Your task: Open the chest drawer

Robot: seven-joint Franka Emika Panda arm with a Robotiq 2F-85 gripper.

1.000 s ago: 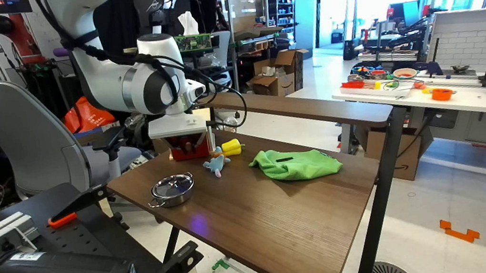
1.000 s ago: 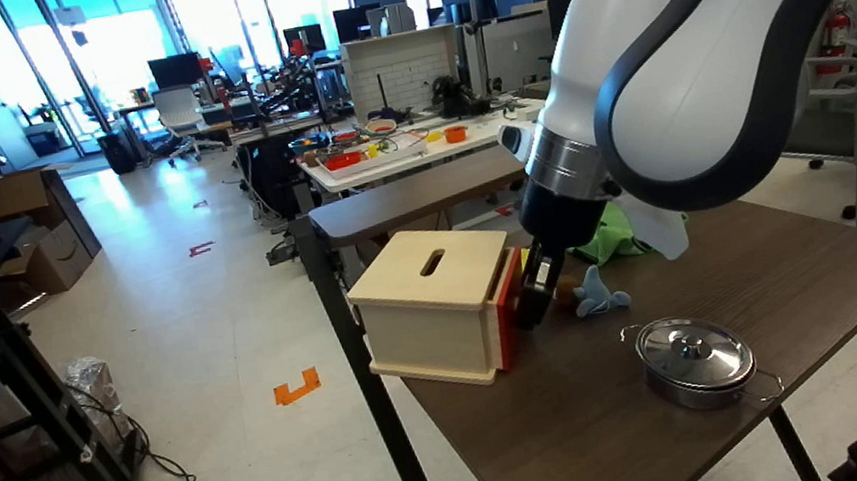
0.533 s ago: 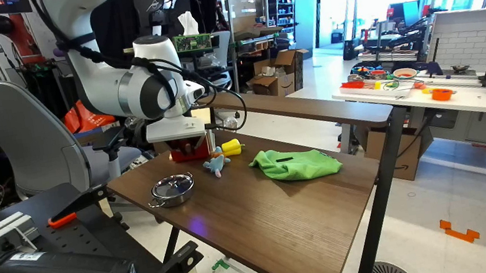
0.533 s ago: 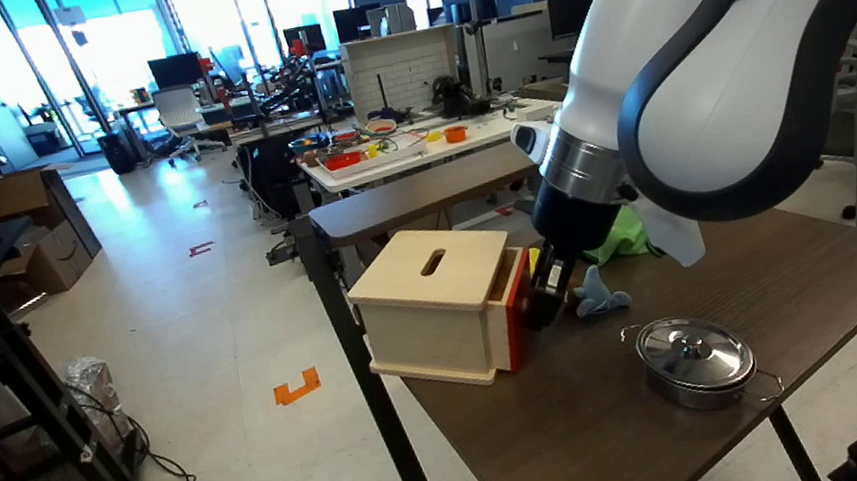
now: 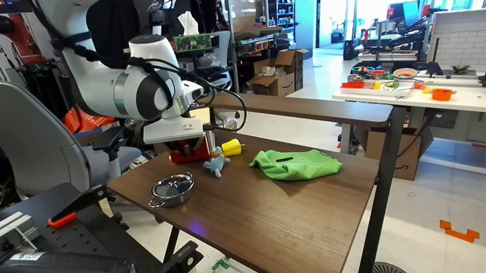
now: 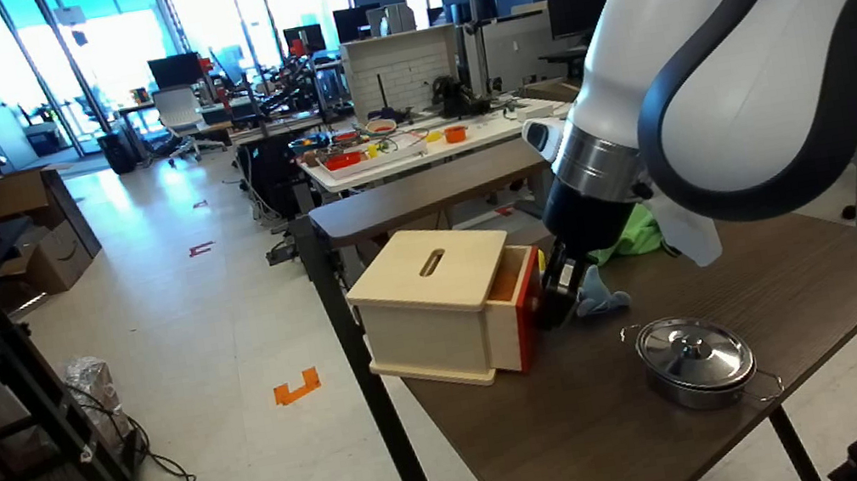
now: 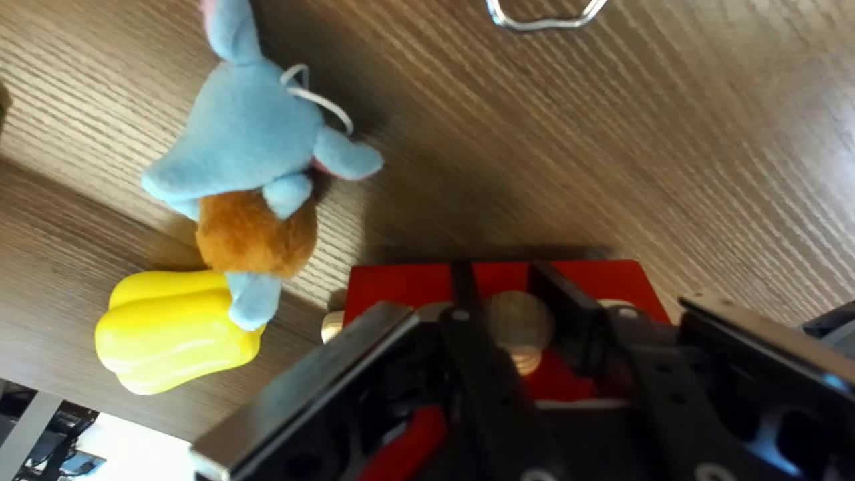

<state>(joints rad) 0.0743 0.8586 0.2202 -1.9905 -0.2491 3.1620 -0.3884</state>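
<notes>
Brown wood-grain table (image 6: 564, 443); red-fronted wooden drawer (image 6: 508, 331), part-open in a pale boxy chest (image 6: 424, 323), its round pale knob (image 7: 520, 321) clasped by the black gripper (image 7: 504, 284); blue-brown plush toy (image 7: 250, 143) and glossy yellow pepper (image 7: 172, 331) just beside; lidded steel pot (image 6: 695, 362) nearby.

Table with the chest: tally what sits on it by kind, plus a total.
Chest with a drawer: 1
Lidded metal pot: 1
Blue-and-brown plush toy: 1
Yellow pepper: 1
Green cloth: 1
Total: 5
</notes>
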